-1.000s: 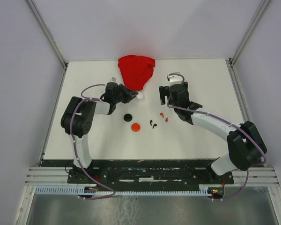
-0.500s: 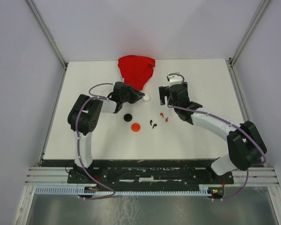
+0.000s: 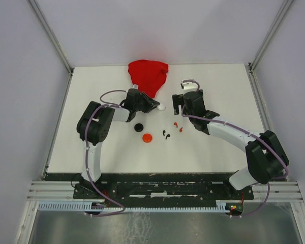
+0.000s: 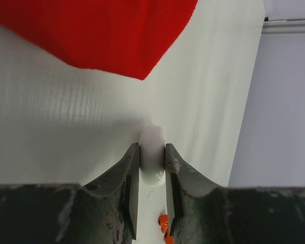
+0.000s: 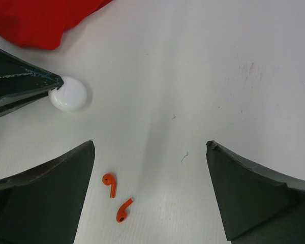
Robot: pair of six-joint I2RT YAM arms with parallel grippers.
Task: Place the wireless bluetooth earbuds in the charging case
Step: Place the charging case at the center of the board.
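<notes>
Overhead, the red earbuds (image 3: 175,123) are seen just beside the right gripper (image 3: 178,108) — the nearer arm's. Left wrist: a white case (image 4: 152,136) is pinched by the left gripper (image 4: 151,148). Right wrist: jaws are spread wide — earbuds framed between.

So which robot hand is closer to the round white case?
Left. The left gripper is shut right on the white charging case, pinching its sides. The right gripper is open and apart from it, off to one side.

White table (image 3: 218,152) carries red cloth (image 3: 148,76), black disc (image 3: 138,127), red disc (image 3: 147,138) and seemingly four tiny earbuds (image 5: 110,184).
</notes>
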